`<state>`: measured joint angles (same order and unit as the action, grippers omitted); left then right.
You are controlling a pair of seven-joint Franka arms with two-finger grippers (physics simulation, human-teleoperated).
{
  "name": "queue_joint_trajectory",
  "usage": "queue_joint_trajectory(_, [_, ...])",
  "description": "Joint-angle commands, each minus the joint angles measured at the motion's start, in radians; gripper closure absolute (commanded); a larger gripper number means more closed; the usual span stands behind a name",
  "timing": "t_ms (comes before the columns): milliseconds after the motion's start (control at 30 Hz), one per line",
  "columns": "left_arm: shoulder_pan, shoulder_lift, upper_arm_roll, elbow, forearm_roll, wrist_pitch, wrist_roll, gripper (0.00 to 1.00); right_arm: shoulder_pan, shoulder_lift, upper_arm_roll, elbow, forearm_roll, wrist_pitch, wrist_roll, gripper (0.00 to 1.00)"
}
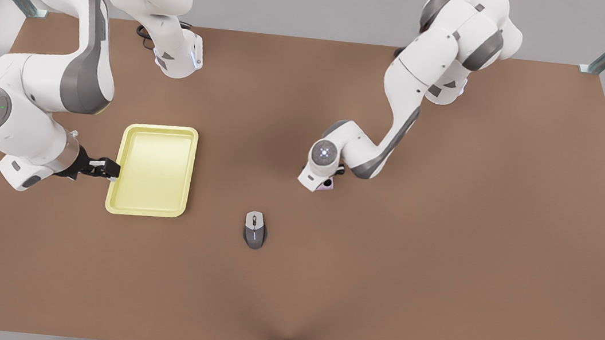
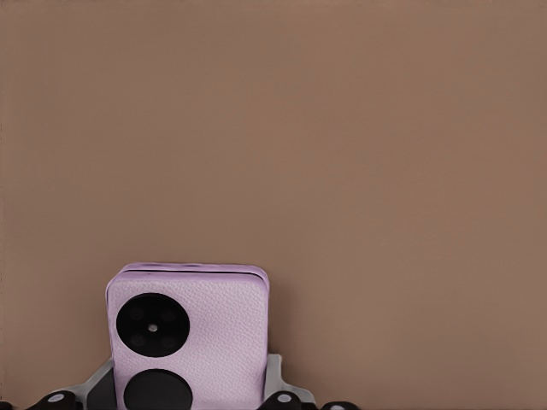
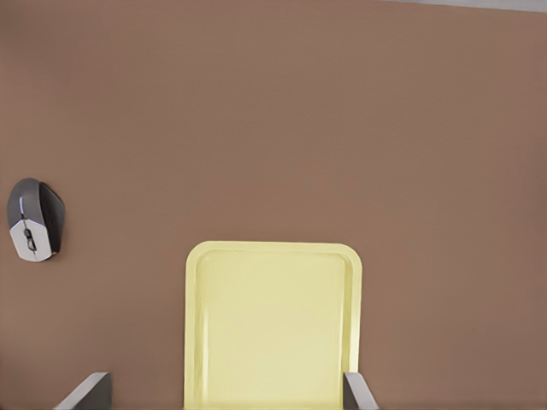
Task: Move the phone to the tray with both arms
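Mouse point(image 1: 255, 229) nearest me; at two o'clock my left gripper point(image 1: 328, 183) clamps the phone point(image 2: 190, 342), stiff, pebbled, by its edges; right gripper point(image 1: 104, 167) open at tray point(image 1: 151, 206) rim.

Pale pink-lilac, nearly square flip phone point(image 2: 190, 342) is held over the brown tabletop, lens side up.
A pale yellow, shallow rectangular tray point(image 1: 155, 170) with rounded corners sits well apart, toward nine o'clock from the phone in the front view.
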<state>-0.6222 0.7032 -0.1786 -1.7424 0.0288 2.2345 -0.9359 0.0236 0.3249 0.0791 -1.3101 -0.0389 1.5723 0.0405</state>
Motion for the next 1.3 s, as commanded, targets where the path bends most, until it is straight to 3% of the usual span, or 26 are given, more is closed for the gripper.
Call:
queue_joint_trajectory(0, [0.007,-0.004,-0.001,-0.003,0.002,-0.007,0.035,0.25,-0.001,-0.001,0.001,-0.001,0.001,-0.002,0.004,0.00])
queue_joint_trajectory(67, [0.027,-0.011,-0.022,-0.016,0.003,-0.015,0.092,0.21,0.001,-0.003,0.001,-0.001,-0.001,-0.002,0.001,0.00])
queue_joint_trajectory(200, [0.090,-0.019,-0.079,-0.016,0.039,-0.101,0.279,0.01,-0.002,-0.003,0.001,-0.001,0.001,-0.003,-0.001,0.00])
queue_joint_trajectory(267, [0.125,-0.034,-0.117,-0.011,0.037,-0.130,0.275,0.00,-0.002,-0.003,0.001,-0.003,-0.001,-0.003,-0.001,0.00])
queue_joint_trajectory(333, [0.151,-0.189,-0.153,0.023,-0.026,-0.327,0.252,0.00,-0.002,-0.003,-0.001,-0.001,-0.001,-0.003,-0.001,0.00])
queue_joint_trajectory(400, [0.164,-0.222,-0.107,0.363,-0.047,-0.768,0.252,0.00,-0.004,-0.003,0.001,-0.003,-0.001,-0.003,-0.001,0.00])
queue_joint_trajectory(433, [0.194,-0.223,-0.035,0.507,-0.050,-0.923,0.270,0.00,-0.005,-0.003,-0.001,-0.003,-0.001,-0.003,-0.001,0.00])
queue_joint_trajectory(500, [0.352,-0.280,-0.016,0.589,-0.050,-0.963,0.357,0.00,-0.004,-0.003,-0.001,-0.003,-0.001,-0.003,-0.001,0.00])
queue_joint_trajectory(567, [0.429,-0.353,0.011,0.552,-0.053,-0.964,0.466,0.00,-0.005,-0.003,-0.001,-0.004,-0.001,-0.006,-0.001,0.00])
queue_joint_trajectory(600, [0.418,-0.557,0.097,0.266,-0.096,-0.761,0.531,0.00,-0.004,-0.003,-0.001,-0.003,-0.001,-0.005,-0.001,0.00])
queue_joint_trajectory(633, [0.375,-0.562,0.163,0.260,-0.118,-0.817,0.546,0.00,-0.004,-0.003,-0.001,-0.003,-0.001,-0.005,-0.001,0.00])
queue_joint_trajectory(700, [0.375,-0.542,0.146,0.310,-0.132,-0.917,0.546,0.00,-0.001,-0.003,-0.001,-0.003,-0.001,-0.005,-0.001,0.00])
queue_joint_trajectory(733, [0.372,-0.530,0.162,0.354,-0.263,-0.949,0.543,0.00,0.010,-0.001,0.004,-0.004,-0.001,-0.002,0.004,0.00])
queue_joint_trajectory(767, [0.372,-0.510,0.163,0.422,-0.276,-0.938,0.545,0.00,0.039,0.002,0.007,-0.006,-0.002,0.003,0.007,0.00])
queue_joint_trajectory(867, [0.372,-0.492,0.162,0.423,-0.274,-0.938,0.545,0.00,0.168,0.056,0.007,-0.029,-0.002,0.012,0.025,0.00])
queue_joint_trajectory(1067, [0.372,-0.455,0.162,0.423,-0.274,-0.931,0.548,0.00,0.314,0.118,0.082,-0.170,-0.004,0.267,0.311,0.00])
queue_joint_trajectory(1167, [0.372,-0.445,0.162,0.422,-0.276,-0.912,0.548,0.00,0.462,0.239,0.082,-0.115,-0.012,0.348,0.617,0.00])
queue_joint_trajectory(1267, [0.372,-0.435,0.162,0.423,-0.277,-0.911,0.548,0.00,0.565,0.425,0.083,0.107,-0.009,0.390,0.897,0.00])
